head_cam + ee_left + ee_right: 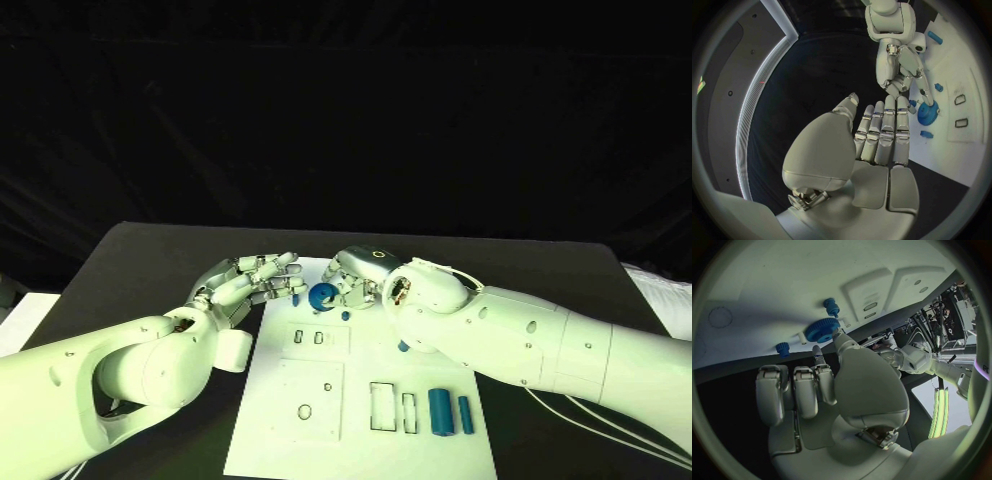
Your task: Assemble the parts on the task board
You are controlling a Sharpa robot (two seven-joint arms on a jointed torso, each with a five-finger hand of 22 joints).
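Visible from overhead, gear [822, 329] pinched.

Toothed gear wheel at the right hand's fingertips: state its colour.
Blue. The toothed gear wheel shows best in the right wrist view, against the white task board.

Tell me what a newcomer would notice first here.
Both silver hands meet at the far end of the white task board: the right hand pinches a blue gear there, and the left hand hovers open beside it. Nearer the robot, two blue cylinders lie side by side on the board.
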